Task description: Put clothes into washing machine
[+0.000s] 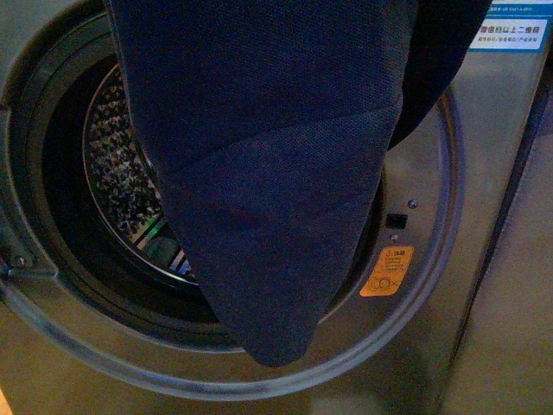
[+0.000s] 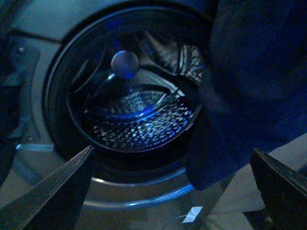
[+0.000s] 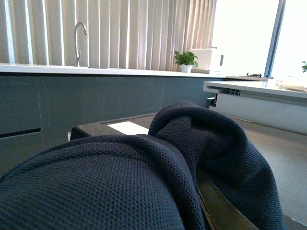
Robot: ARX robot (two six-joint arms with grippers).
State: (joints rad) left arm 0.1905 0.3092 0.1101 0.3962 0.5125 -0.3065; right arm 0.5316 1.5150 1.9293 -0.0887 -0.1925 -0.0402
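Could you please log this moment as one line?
dark navy woven garment hanging before porthole | grey front-loader washing machine drum visible | left gripper open

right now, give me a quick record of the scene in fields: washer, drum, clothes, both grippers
washing machine: grey front-loader, door open
drum: perforated steel, visible beside the garment, lit blue in the left wrist view
clothes: one dark navy garment hanging in front of the drum, not yet inside, tip below the drum's lower edge
orange sticker: on the door frame, uncovered
left gripper: open, empty, facing the drum
right gripper: covered by the clothes in its wrist view, state unreadable
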